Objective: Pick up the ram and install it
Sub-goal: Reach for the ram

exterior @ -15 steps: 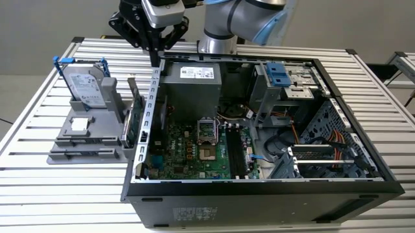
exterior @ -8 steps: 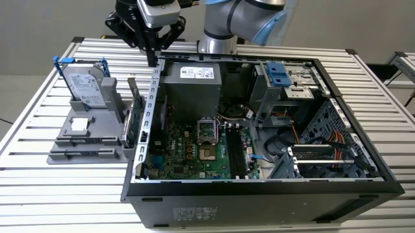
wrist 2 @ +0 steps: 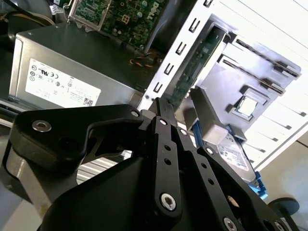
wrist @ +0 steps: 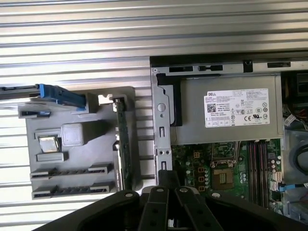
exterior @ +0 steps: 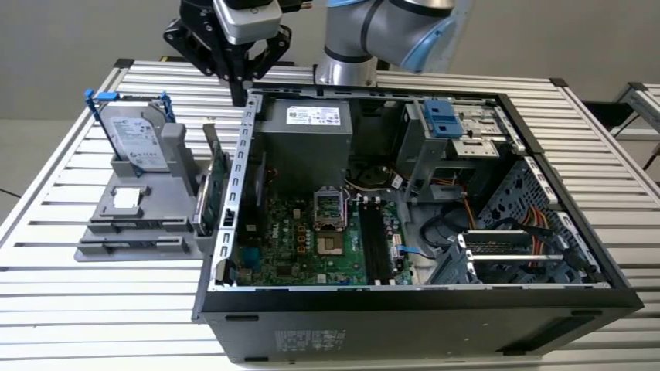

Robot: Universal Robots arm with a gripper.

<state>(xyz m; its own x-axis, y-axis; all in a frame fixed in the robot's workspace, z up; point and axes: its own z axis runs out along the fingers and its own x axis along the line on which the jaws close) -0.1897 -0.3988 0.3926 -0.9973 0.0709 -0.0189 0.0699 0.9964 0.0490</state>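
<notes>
Fingers of the black gripper [exterior: 239,90] are pressed together, pinching nothing, over the far corner of the open black computer case [exterior: 413,303] on the exterior view's left. Beside that case wall stands a grey plastic holder [exterior: 134,247]. The slim bluish-green expansion card [exterior: 215,189] stands on edge in the holder, just beside the case.

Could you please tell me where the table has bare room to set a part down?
The slatted table is bare at the exterior view's lower left, below the grey fixture, and along that view's right, beside the computer case. The gap between fixture and case is bare but narrow.
</notes>
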